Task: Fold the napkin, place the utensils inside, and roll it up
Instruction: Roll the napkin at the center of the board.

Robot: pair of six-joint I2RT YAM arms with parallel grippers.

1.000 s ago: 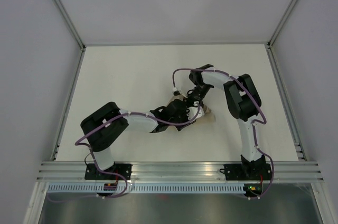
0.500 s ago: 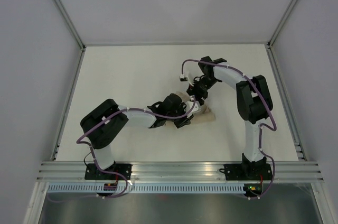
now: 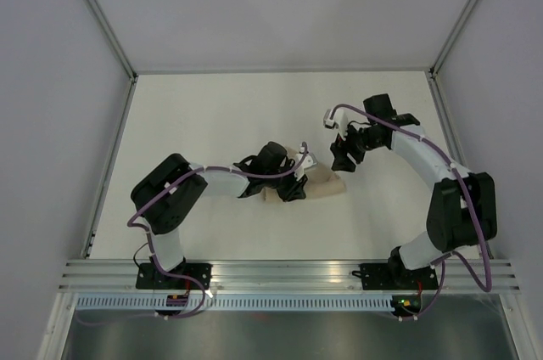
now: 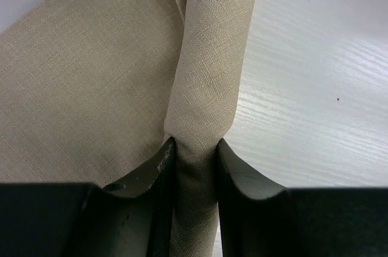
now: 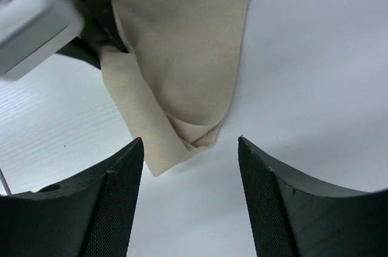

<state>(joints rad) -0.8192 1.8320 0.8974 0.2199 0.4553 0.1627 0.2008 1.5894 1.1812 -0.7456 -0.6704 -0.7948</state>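
Observation:
The beige napkin [image 3: 325, 186] lies partly rolled in the middle of the table. In the left wrist view its rolled edge [image 4: 209, 57] runs up from between my fingers, with flat cloth to the left of it. My left gripper [image 3: 294, 188] [image 4: 194, 148] is shut on that roll. My right gripper [image 3: 342, 162] [image 5: 190, 140] stands open just to the right of the napkin [image 5: 182, 51], nothing between its fingers; the napkin's folded tip points toward its gap. No utensils show; they are hidden or out of view.
The white tabletop [image 3: 212, 122] is bounded by metal rails at the left [image 3: 110, 165] and right [image 3: 458, 165]. My left arm's wrist block [image 5: 33, 23] appears at the top left of the right wrist view, close to the right fingers.
My right gripper has let go, opened wider and drawn back to the right, away from the napkin. The left gripper keeps its hold on the roll and has turned slightly.

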